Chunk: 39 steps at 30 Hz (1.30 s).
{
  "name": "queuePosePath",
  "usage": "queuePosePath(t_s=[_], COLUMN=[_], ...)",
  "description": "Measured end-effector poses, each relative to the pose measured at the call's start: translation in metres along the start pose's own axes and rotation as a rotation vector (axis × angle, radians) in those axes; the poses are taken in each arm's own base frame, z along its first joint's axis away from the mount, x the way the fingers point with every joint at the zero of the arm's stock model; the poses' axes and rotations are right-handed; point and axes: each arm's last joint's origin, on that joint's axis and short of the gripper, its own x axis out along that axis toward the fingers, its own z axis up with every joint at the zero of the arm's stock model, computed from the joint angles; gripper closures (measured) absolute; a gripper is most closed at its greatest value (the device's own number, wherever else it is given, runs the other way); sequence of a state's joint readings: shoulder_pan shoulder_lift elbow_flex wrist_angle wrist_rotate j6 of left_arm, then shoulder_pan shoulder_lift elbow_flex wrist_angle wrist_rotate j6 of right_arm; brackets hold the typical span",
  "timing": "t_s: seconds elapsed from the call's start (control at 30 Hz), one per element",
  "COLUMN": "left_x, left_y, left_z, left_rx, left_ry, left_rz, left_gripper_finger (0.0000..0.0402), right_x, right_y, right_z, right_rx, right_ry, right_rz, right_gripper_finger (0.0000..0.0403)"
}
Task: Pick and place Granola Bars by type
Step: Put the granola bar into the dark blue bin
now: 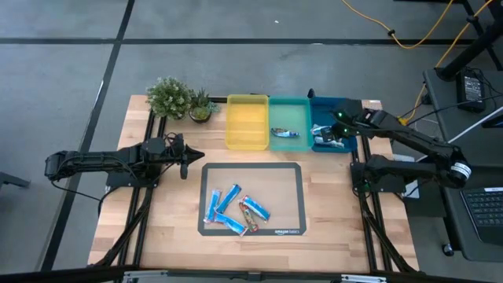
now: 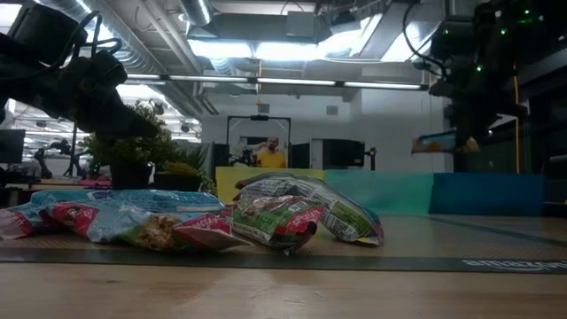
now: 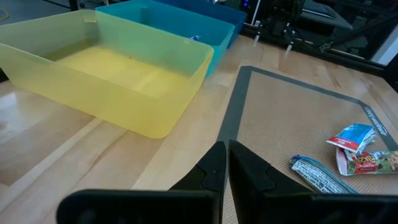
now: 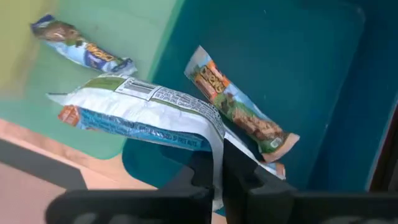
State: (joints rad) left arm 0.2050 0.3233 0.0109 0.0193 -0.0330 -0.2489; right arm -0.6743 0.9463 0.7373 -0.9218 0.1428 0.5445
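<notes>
Several granola bars [image 1: 236,208] lie in a loose heap on the dark-rimmed mat [image 1: 292,171], in bright blue and red-and-blue wrappers. One bar [image 1: 284,133] lies in the teal tray [image 1: 289,102]. Another bar [image 4: 239,112] lies on the floor of the blue tray [image 4: 311,74]. My right gripper [image 4: 219,171] hovers over the blue tray, shut on a white-and-blue bar [image 4: 137,112]. My left gripper [image 1: 185,159] is shut and empty, left of the mat and in front of the yellow tray [image 3: 118,68]. My right gripper pinches the white-and-blue bar by the flat wrapper seam at one end [image 4: 216,146], between its two fingers, coming from above. The bar is lifted clear above the blue tray and sticks out sideways from the fingers, roughly level [image 2: 434,142].
Three trays stand side by side along the far edge: yellow [image 1: 247,122], teal and blue [image 1: 346,104]. Two potted plants [image 1: 179,98] sit left of the yellow tray. Bare wood lies left and right of the mat. A person [image 2: 270,155] stands far back in the room.
</notes>
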Motion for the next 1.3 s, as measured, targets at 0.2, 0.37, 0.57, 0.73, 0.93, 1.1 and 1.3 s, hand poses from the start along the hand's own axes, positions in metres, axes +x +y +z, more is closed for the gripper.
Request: queuePosePath(t_s=[0.2,0.37,0.57,0.73,0.93,1.1,1.3], left_x=[0.0,0.0,0.0,0.0,0.0,0.0,0.0], left_y=[0.0,0.0,0.0,0.0,0.0,0.0,0.0], left_z=[0.0,0.0,0.0,0.0,0.0,0.0,0.0], left_rx=[0.0,0.0,0.0,0.0,0.0,0.0,0.0], left_ry=[0.001,0.0,0.001,0.001,0.0,0.001,0.001], left_rz=[0.0,0.0,0.0,0.0,0.0,0.0,0.0], left_gripper_finger=[0.0391,0.0388,0.0392,0.0392,0.0389,0.0391,0.0389], right_x=[0.006,0.007,0.007,0.007,0.007,0.007,0.007], right_y=[-0.007,-0.008,-0.009,-0.01,-0.01,-0.011,-0.011], right_z=[-0.008,-0.01,-0.01,-0.009,-0.009,-0.009,-0.008], right_rx=[0.054,0.059,0.054,0.076,0.078,0.102,0.102], right_ry=[-0.037,-0.044,-0.052,-0.071,-0.077,-0.099,-0.111], right_rz=[-0.089,-0.105,-0.117,-0.145,-0.155,-0.184,-0.194], right_gripper_finger=[0.0372,0.0371,0.0387,0.0371,0.0342,0.0326,0.0298])
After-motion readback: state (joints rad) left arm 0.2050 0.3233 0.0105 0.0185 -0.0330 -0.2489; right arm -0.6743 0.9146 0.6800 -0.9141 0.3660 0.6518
